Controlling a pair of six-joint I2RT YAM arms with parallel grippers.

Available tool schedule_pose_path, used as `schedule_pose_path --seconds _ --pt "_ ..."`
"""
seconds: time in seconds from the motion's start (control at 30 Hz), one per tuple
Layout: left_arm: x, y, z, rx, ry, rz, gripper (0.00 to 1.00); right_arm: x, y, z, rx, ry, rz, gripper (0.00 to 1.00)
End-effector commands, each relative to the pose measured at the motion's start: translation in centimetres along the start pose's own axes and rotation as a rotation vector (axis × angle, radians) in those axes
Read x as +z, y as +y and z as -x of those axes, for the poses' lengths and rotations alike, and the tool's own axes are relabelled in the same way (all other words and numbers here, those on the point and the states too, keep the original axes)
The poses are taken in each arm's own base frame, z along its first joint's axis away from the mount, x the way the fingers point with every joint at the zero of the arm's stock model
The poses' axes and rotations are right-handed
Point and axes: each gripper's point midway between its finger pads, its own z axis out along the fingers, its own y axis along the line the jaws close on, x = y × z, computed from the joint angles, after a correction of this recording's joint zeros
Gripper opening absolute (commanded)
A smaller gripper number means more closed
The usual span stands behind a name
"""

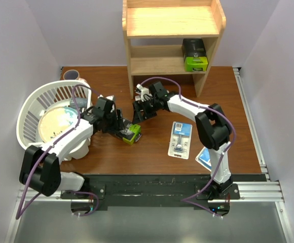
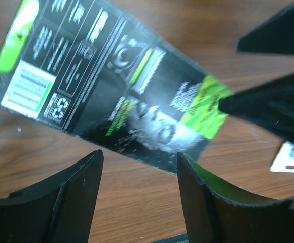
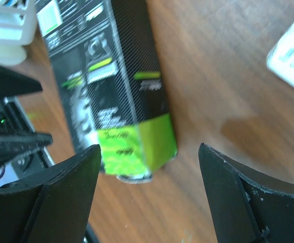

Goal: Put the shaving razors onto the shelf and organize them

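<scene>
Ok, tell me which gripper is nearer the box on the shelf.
Right. The right gripper hangs in front of the shelf, left of the shelf box; the left gripper is farther left and farther from the shelf, by the table box.

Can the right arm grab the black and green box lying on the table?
Probably yes. The right gripper has its jaws open, with the black box just ahead between them and nothing blocking, though the left gripper sits close beside it.
</scene>
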Motion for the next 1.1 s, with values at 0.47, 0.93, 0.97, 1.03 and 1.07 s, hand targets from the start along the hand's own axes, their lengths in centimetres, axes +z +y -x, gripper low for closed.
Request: schedule_pose_path --seconds 0.47,0.93,0.97,1.03,1.07 --pt "5.3 -2.0 2.9 0.073 -0.011 -0.02 0.62 1.6 1.2 -1.8 -0.037 0.066 0.046 0.57" --pt "5.9 -13.3 2.9 0.309 -0.068 -0.308 0.62 -5.2 4.0 -5.3 -0.091 0.094 0.022 0.56" --pt "6.1 -13.6 2.6 0.316 -0.061 -0.318 0.62 -5.7 4.1 -5.6 -0.102 0.092 0.016 0.57" --pt "6.3 -14.2 2.8 0.32 -0.071 -0.341 0.62 -6.1 3.7 -6.8 -0.099 0.1 -0.003 0.57" --pt "6.6 -14.1 2.7 0.313 -0.068 -0.331 0.61 -6.6 3.9 -6.7 -0.105 0.082 -0.01 0.6"
